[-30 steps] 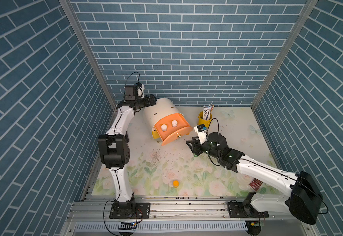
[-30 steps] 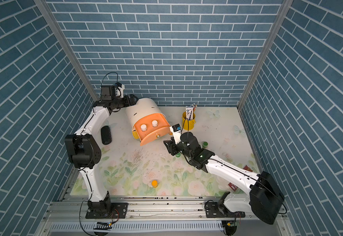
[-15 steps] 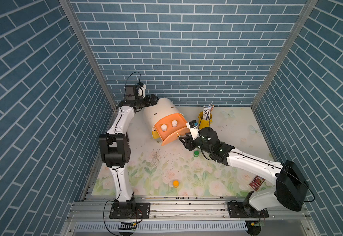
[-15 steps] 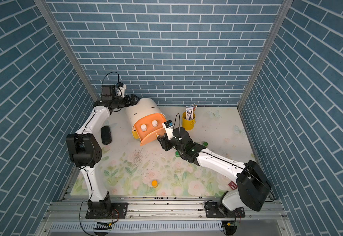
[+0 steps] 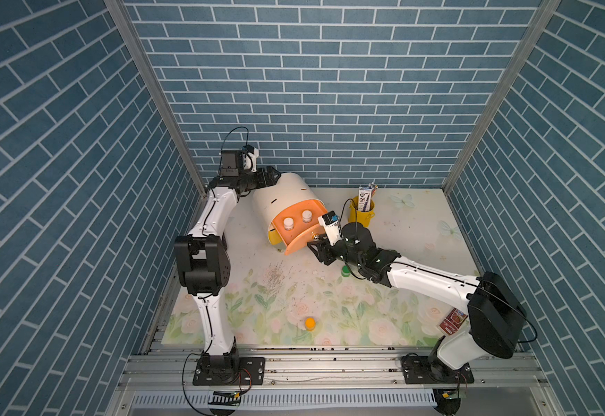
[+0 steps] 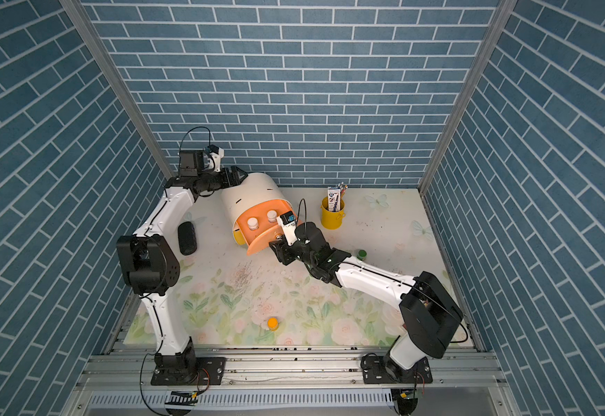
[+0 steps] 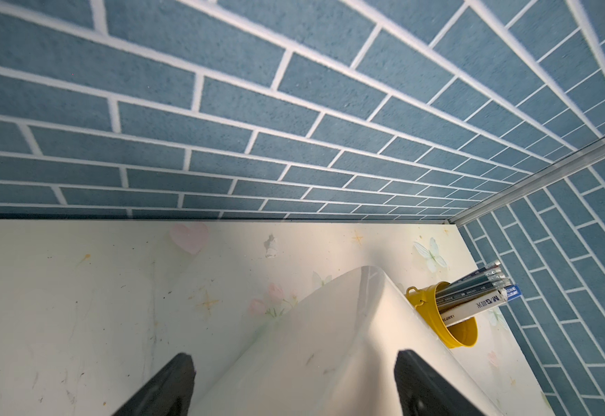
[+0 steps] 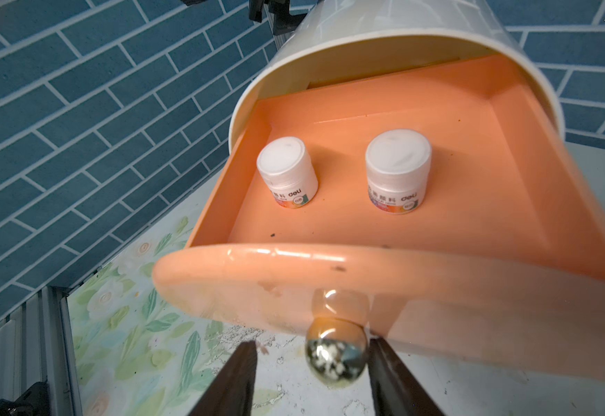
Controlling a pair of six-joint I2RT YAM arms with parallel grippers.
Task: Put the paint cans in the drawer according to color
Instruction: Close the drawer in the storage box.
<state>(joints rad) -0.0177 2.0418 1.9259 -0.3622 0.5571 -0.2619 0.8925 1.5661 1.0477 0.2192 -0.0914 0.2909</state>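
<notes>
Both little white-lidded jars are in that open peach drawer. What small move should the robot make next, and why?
Probably ease the peach plastic drawer shut with the right tool, whose fingers flank its brass ball knob. Both white-lidded round jars stand inside, while an orange-lidded jar and a green-lidded jar lie outside, needing other drawers.

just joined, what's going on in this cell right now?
It's sorting paint jars into a small cabinet. The peach drawer is pulled open, with two white-lidded jars standing inside. The right gripper is at that drawer's brass knob, fingers either side of it and a gap showing on one side. The left gripper straddles the cabinet's back; I can't tell if it's clamping. An orange-lidded jar and a green-lidded jar sit out on the mat.
</notes>
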